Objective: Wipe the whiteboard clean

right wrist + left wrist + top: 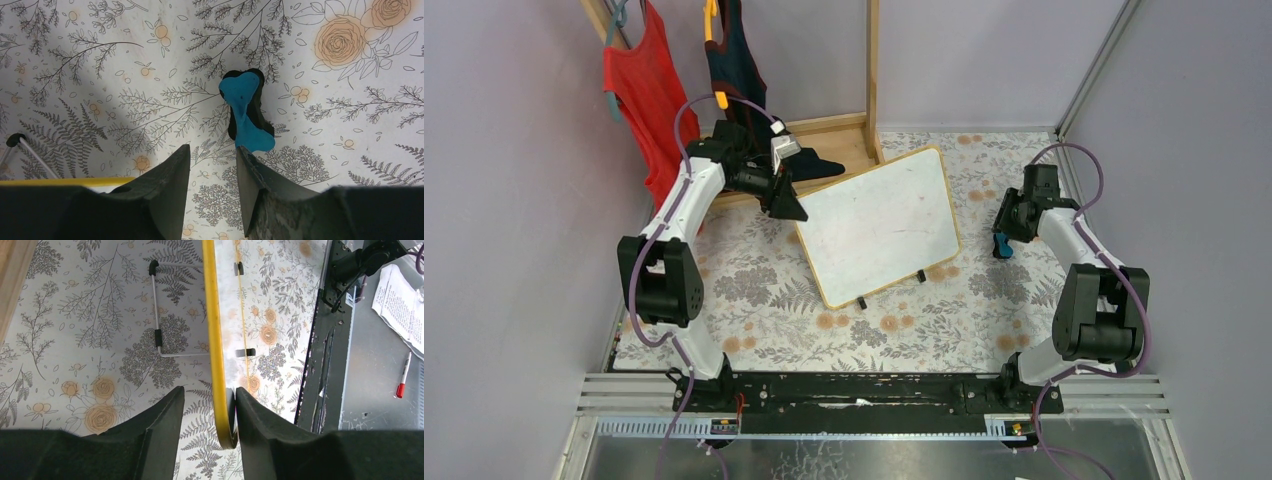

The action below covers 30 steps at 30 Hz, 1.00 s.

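Note:
The whiteboard (879,225) stands tilted mid-table on its black feet (861,302), its face nearly white with faint smears. My left gripper (786,205) is open and straddles its upper left corner. In the left wrist view the yellow frame (212,315) runs between the fingers of the left gripper (210,390); the right finger touches the board and the left finger stands off it. My right gripper (1004,240) is open and empty, low over the table right of the board. A blue eraser (242,107) with a black base lies just beyond the fingertips of the right gripper (212,148).
A wooden clothes rack (844,130) stands at the back with a red shirt (639,85) and a dark garment (734,60). The board's wire stand (157,335) rests behind it. A red marker (403,375) and paper (400,295) lie past the near rail.

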Tool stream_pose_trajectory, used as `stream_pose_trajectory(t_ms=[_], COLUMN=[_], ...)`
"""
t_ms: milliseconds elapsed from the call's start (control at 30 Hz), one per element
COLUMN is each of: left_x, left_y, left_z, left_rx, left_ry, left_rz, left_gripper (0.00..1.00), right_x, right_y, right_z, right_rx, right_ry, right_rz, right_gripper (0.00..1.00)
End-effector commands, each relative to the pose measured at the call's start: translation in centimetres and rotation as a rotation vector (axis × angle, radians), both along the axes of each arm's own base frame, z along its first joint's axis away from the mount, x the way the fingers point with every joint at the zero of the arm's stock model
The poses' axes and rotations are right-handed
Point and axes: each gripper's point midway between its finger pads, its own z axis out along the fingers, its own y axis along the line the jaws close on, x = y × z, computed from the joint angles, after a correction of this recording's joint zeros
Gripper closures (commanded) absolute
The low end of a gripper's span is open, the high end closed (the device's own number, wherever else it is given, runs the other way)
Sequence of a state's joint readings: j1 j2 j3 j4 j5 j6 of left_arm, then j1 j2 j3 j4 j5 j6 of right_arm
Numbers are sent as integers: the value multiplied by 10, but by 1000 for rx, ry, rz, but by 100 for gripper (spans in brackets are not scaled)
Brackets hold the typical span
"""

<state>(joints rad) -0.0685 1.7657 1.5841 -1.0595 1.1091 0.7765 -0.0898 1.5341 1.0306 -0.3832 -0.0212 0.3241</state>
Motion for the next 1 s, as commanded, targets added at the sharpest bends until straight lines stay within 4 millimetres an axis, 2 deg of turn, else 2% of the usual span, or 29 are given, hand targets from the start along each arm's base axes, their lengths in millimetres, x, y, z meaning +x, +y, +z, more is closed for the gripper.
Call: stream_pose_trajectory(t_ms=[0,100,400,633,967], left_x=[6,4,-7,-26,-45], left_y=[5,6,9,11,19], left_z=[16,25,57,76,84], left_rx=[36,44,45,36,50], left_ry=[-74,-94,-167,-214,-269], left_rz=[32,45,99,128,216], left_gripper=[57,47,40,40,40], right_x=[4,3,0,-4,-4], right_y=[3,4,5,4,6], right_z=[14,14,20,23,24], right_rx=[18,21,22,16,24], right_ry=[-55,-59,-86,-93,-105], right_rz=[10,11,8,6,9], right_gripper=[54,54,54,54,54])
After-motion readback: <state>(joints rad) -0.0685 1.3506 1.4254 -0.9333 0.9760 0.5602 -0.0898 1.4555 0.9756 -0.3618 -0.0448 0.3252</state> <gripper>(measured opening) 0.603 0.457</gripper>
